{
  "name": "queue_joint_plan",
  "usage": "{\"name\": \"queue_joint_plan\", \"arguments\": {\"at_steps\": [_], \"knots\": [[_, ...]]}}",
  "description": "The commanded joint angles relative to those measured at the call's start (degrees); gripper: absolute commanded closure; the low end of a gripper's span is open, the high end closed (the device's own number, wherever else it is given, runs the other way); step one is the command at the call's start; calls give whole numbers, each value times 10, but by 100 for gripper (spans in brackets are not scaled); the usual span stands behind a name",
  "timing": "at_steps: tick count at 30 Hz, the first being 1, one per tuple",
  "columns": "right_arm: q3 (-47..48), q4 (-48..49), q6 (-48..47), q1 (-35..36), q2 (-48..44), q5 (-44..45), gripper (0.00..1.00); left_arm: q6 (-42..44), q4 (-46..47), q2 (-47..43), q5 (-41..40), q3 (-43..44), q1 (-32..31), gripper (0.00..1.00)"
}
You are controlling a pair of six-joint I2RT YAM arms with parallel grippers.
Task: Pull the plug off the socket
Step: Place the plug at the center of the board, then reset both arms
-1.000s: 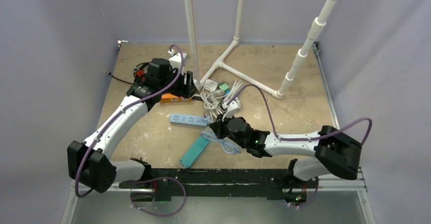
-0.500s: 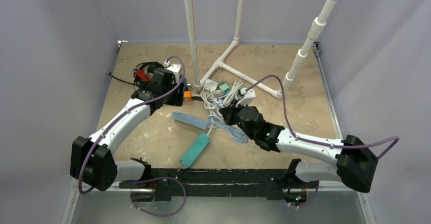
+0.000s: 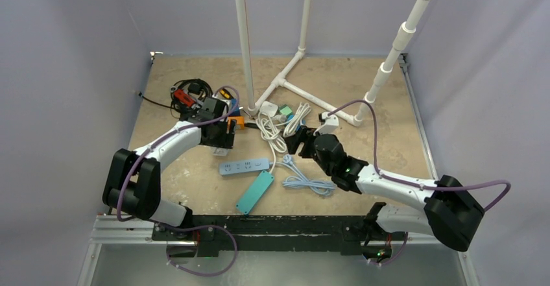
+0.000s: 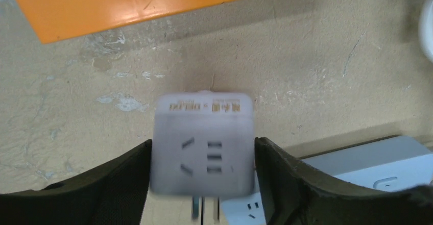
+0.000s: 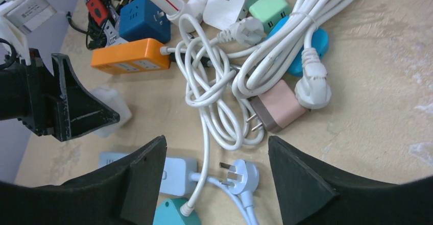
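Note:
A white cube plug [image 4: 203, 148] with bare prongs shows blurred between my left gripper's [image 4: 203, 142] fingers, thin gaps on both sides; that gripper is open. Seen from the right wrist, the plug [image 5: 110, 110] lies at the left fingers' tips. The pale blue socket strip [image 3: 243, 166] lies just beside and below it, its end [image 4: 378, 169] in the left wrist view. My right gripper [image 5: 217, 139] is open above the strip's end [image 5: 173, 176] and a loose pale blue cable plug [image 5: 240, 176], holding nothing. From above, the left gripper [image 3: 220, 140] and right gripper [image 3: 293, 142] flank the strip.
An orange power strip [image 5: 130, 55] lies just beyond the left gripper. A tangle of white cables [image 5: 214, 92], a pink adapter [image 5: 278, 107], green adapter [image 5: 268, 5] and blue cube [image 5: 145, 18] crowd the middle. A teal strip [image 3: 254, 192] lies near. White pipe frame [image 3: 305, 91] stands behind.
The right gripper went from shut to open. The left jaws widened and the white plug slips between them. The pale blue strip now lies level, nearer the front.

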Motion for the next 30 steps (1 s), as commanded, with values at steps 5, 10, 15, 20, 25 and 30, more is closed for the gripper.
{"name": "queue_joint_plan", "arguments": {"at_steps": [5, 10, 15, 20, 25, 30], "knots": [[11, -14, -24, -17, -73, -8, 1, -17, 6, -20, -26, 9, 1, 3], [27, -33, -55, -80, -115, -14, 1, -18, 32, -109, -75, 5, 3, 1], [64, -78, -53, -97, -167, 126, 1, -19, 93, -262, -153, -10, 3, 1], [109, -70, -116, -96, -213, 226, 1, -8, 174, -413, -153, -42, 3, 1], [87, 7, -188, -96, -280, 208, 1, 1, 190, -501, -177, -70, 3, 1], [54, 46, -214, -96, -334, 173, 1, 2, 171, -508, -172, -69, 3, 1]]}}
